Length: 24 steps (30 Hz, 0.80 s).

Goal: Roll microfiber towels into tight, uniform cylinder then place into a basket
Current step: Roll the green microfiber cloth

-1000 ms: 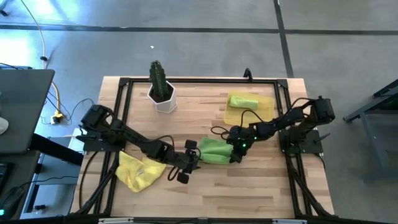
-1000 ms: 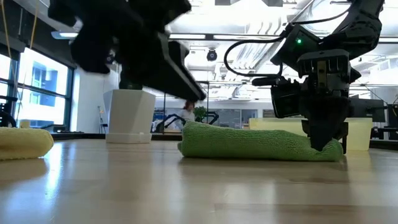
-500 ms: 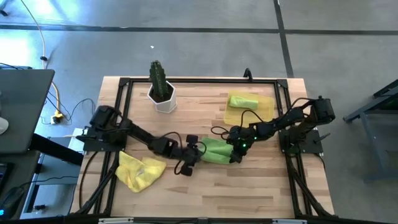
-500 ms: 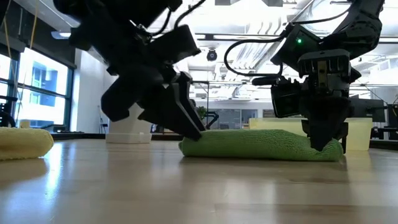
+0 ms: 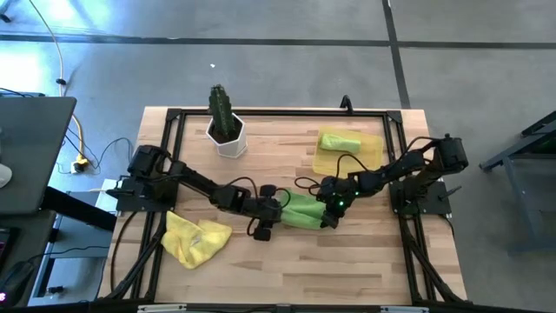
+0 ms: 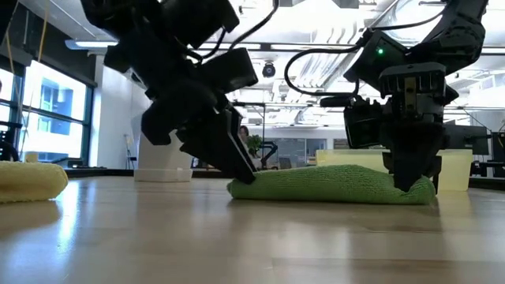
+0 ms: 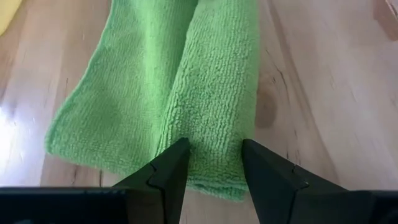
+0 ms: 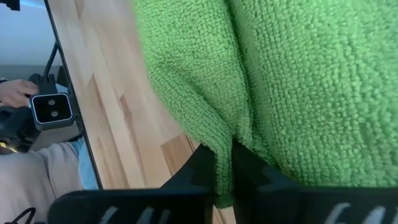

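Note:
A lime green towel lies partly rolled along its length in the middle of the table. My right gripper is shut on its right end. My left gripper is open at its left end; in the left wrist view the fingers stand on either side of the rolled part. The flat flap lies beside the roll. The yellow basket at the far right holds a rolled green towel. A crumpled yellow towel rests on the table at the near left. My left gripper slants down from the table's left over the towel's left end. One fingertip is over the seam between roll and flap, the other at the roll's outer edge. I cannot tell whether they touch the cloth. My right gripper pinches a fold of cloth at the towel's right end between its two fingers. The fingers come from above, slanting down. The towel lies on the table, slack along its length.
A white pot with a cactus stands at the far left of the table. A black frame rail runs around the tabletop. Bare wood lies along the near edge.
My left gripper has gone down and toward the table's far side, from beside the yellow towel to the green towel's left end, rolling a little as it went. Its fingers stay open. The towel has kept its place.

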Tool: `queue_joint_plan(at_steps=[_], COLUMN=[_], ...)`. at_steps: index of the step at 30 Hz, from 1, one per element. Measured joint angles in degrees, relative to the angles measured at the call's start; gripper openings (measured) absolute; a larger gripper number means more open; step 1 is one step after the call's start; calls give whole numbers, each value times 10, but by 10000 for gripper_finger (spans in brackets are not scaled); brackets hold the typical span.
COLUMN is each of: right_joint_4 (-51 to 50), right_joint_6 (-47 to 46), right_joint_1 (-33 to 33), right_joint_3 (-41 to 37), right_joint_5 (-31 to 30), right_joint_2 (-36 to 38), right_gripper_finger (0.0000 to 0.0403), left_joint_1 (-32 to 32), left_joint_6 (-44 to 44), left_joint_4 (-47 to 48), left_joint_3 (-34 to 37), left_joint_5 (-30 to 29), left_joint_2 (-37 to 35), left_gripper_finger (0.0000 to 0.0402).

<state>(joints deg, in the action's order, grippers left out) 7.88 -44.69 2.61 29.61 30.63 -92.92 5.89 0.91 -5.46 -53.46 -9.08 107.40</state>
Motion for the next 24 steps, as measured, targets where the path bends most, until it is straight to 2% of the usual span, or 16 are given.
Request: queue_joint_plan(at_steps=[7, 10, 12, 17, 21, 24], right_joint_4=[5, 8, 6, 4, 2, -2], right_joint_6=[13, 46, 78, 184, 314, 421], right_joint_1=[0, 0, 0, 0, 1, 11], right_joint_3=[0, 0, -1, -2, -2, -2], right_joint_5=[-1, -1, -1, -11, -25, -59], right_joint_2=[0, 0, 4, 39, 78, 108], right_gripper_finger=[26, 27, 31, 57, 87, 111], left_joint_1=[-3, -3, -4, -3, -4, -8], left_joint_6=[63, 130, 184, 322, 403, 443], left_joint_4=[-19, -18, -19, -9, -8, -1], left_joint_3=[-2, -2, -3, -3, -1, -1], left_joint_5=[26, 46, 86, 215, 260, 283], left_joint_2=[35, 39, 40, 41, 42, 43], left_gripper_finger=[142, 132, 116, 61, 14, 6])
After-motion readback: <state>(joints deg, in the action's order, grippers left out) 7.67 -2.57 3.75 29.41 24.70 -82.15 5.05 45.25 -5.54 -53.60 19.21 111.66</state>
